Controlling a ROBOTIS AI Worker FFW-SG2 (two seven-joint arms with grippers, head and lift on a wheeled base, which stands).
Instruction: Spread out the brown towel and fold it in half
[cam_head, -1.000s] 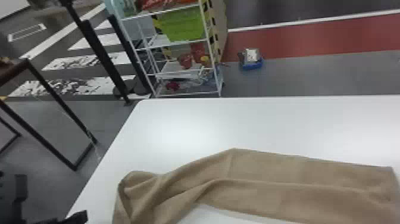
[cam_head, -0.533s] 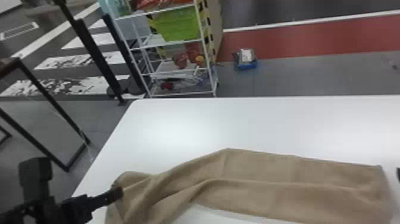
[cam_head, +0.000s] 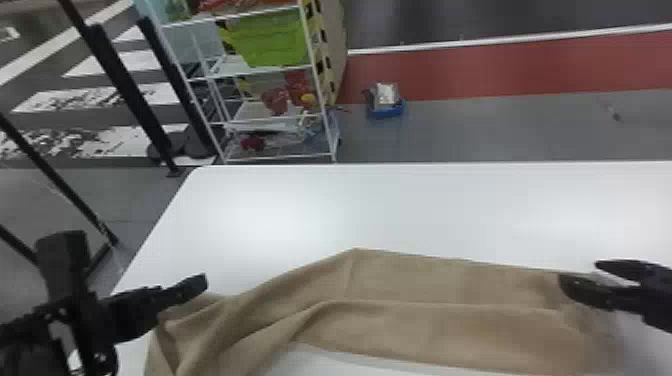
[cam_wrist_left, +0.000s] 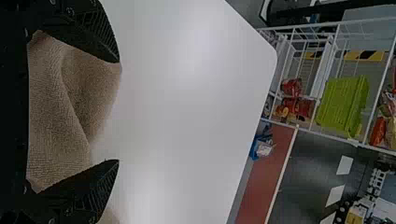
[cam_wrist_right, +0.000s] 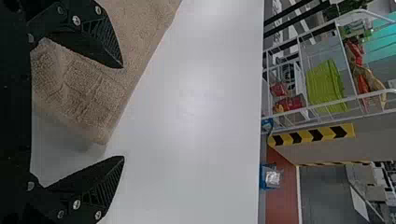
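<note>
While brown towel (cam_head: 410, 282) lies creased, rack (cam_head: 280, 157) holds green crate (cam_head: 275, 40).

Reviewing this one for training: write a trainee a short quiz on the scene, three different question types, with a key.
1. Multiple choice. The towel on the table is: a) rolled into a tube; b) rumpled at its left end; c) draped over a hook.
2. True or false: the left gripper and right gripper both have their fingers apart.
3. Fill in: the crate on the white rack is ____.

Key: 1 b; 2 true; 3 green.
</note>
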